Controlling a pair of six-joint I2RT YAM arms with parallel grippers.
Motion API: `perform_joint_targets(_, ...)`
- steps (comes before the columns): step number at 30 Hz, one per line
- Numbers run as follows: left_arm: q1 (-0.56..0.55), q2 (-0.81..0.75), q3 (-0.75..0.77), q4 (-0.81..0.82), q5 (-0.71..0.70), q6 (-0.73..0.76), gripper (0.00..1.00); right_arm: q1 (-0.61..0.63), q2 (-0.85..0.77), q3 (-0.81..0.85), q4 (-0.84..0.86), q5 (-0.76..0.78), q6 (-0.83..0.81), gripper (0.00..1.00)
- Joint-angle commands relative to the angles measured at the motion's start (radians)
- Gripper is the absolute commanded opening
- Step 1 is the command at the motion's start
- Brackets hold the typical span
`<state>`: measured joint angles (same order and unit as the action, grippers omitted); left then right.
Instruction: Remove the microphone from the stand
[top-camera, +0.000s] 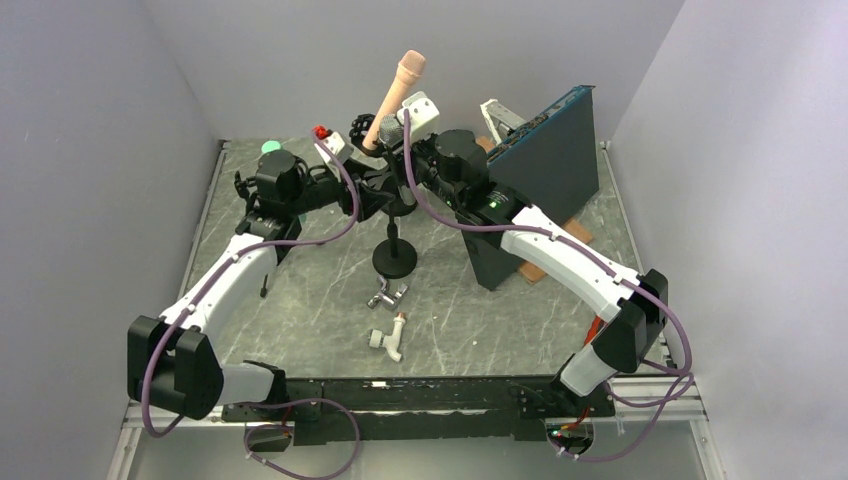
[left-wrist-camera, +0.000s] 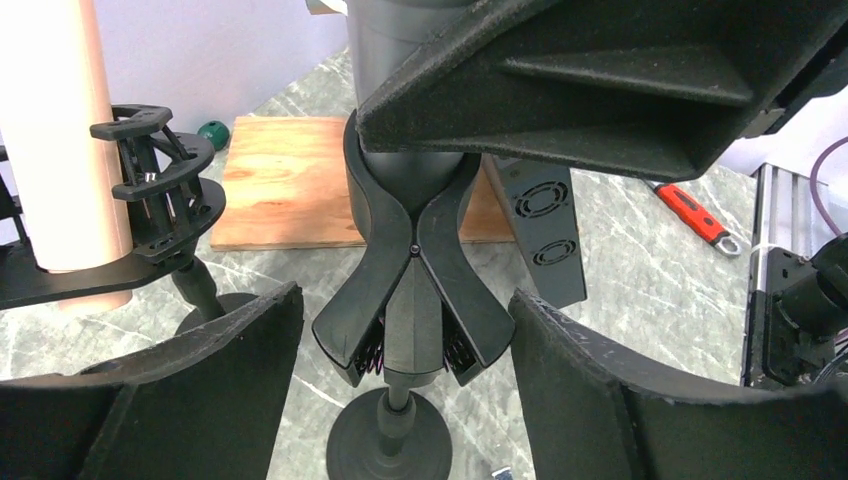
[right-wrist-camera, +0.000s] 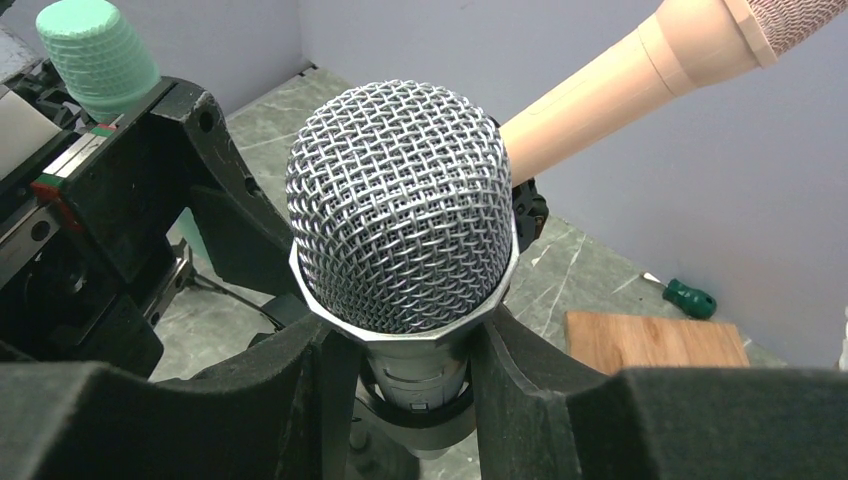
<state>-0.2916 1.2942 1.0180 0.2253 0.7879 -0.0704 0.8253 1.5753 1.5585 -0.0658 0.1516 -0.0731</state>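
Right gripper is clamped on the microphone, its fingers pinching the body just under the silver mesh head. The microphone stands at the top of the stand, its body gripped in the stand's clip. Left gripper is down at that clip too, jaws apart, one finger on either side of the clip's wings with a gap showing on both sides. Just beside the stand, a pink microphone leans at a tilt. Beyond the stand, a wooden board lies flat.
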Motion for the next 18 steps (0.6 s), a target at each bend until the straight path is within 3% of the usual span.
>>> perform_joint_targets(1, 0.007, 0.016, 0.039, 0.058, 0.016, -0.012, 0.66, 0.009, -0.007, -0.009, -0.008, -0.023, 0.072, 0.00)
perform_joint_targets(4, 0.019, 0.045, 0.076, 0.033, 0.065, -0.019, 0.07, 0.012, -0.009, -0.013, -0.001, -0.030, 0.072, 0.00)
perform_joint_targets(5, 0.022, 0.051, 0.086, 0.022, 0.079, -0.026, 0.00, 0.013, -0.010, -0.011, 0.001, -0.025, 0.072, 0.00)
perform_joint_targets(9, 0.026, 0.052, 0.060, 0.069, 0.069, -0.052, 0.00, 0.013, -0.019, 0.001, 0.002, 0.016, 0.095, 0.00)
perform_joint_targets(13, 0.026, 0.061, 0.081, 0.009, 0.043, -0.026, 0.00, 0.012, -0.025, 0.031, 0.005, 0.076, 0.095, 0.00)
perform_joint_targets(18, 0.027, 0.060, 0.078, 0.014, 0.048, -0.027, 0.00, 0.016, 0.018, 0.189, -0.057, 0.066, 0.082, 0.00)
